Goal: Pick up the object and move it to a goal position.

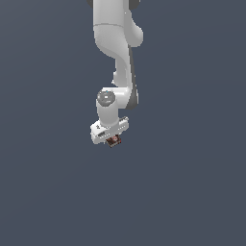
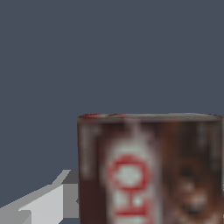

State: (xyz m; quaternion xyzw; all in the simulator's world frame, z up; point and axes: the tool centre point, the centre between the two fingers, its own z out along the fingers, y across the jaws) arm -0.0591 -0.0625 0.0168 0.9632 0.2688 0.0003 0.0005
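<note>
White robot gripper (image 1: 112, 139) w/ small dark red-and-black box (image 1: 114, 140) tucked under it; jaws look clamped on the box, arm pointing down.

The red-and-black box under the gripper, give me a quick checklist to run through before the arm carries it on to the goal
1. Box sits at the gripper: ok, it shows right beneath the white hand in the exterior view.
2. Finger beside the box: ok, one grey-white finger shows next to it in the wrist view.
3. Firm hold on both sides: cannot tell, the other finger is out of sight.
4. Box clear of the ground: cannot tell, the plain grey background shows no shadow or contact.
5. Goal position marked: not ok, no marker shows in either view.
6. Obstacles nearby: ok, none visible.
</note>
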